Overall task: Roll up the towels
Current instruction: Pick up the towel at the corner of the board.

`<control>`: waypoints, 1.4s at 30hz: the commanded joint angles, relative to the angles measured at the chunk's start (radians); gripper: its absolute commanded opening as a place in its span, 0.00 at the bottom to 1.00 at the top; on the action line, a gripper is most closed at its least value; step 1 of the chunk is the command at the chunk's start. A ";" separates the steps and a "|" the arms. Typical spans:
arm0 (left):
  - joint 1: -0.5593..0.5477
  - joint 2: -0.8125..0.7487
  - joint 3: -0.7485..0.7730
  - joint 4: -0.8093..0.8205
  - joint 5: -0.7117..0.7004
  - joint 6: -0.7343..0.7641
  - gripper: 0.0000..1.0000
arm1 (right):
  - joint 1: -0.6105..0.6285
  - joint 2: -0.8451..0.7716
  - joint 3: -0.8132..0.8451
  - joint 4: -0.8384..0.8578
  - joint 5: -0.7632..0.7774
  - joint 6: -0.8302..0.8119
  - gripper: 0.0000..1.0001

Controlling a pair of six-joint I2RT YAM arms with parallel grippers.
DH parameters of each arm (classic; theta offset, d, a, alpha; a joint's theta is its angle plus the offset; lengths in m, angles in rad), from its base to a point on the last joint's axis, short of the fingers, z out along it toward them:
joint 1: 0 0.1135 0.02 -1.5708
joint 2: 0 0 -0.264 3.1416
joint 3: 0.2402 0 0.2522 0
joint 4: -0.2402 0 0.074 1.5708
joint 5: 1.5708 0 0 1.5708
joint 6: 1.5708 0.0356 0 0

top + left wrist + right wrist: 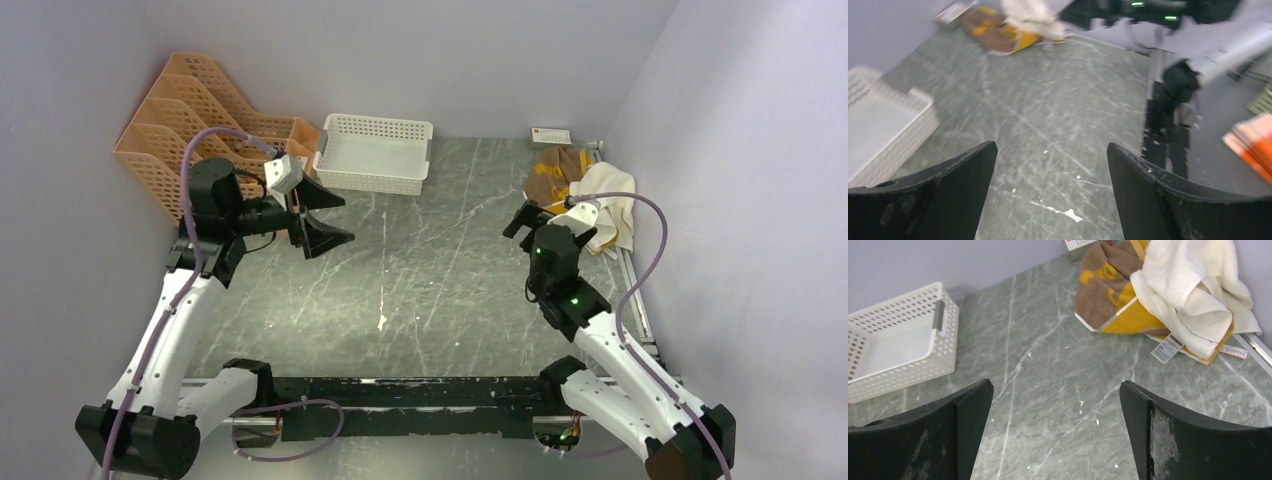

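At the far right corner of the table [430, 270] the cream-white towel [1198, 295] lies crumpled, partly on top of the brown and yellow towel [1103, 290]. Both are loose and neither is rolled, so I judge nothing of the task is done yet. The right gripper [1055, 385] hovers near them, jaws wide and empty. The left gripper [1050, 147] is well apart at the left, also wide and empty. Small tags [1168, 347] stick out from the towels, but the print is too small to read.

Bare worktop [430, 260] spans the middle; the basket [372, 182] and orange rack [180, 100] crowd the far left, towels [603, 192] hug the right wall [720, 150].
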 commanded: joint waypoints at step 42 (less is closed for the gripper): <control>0.326 0.716 0.984 -0.167 -0.235 -0.227 0.94 | -0.587 1.377 1.287 -0.480 -0.199 -0.181 0.97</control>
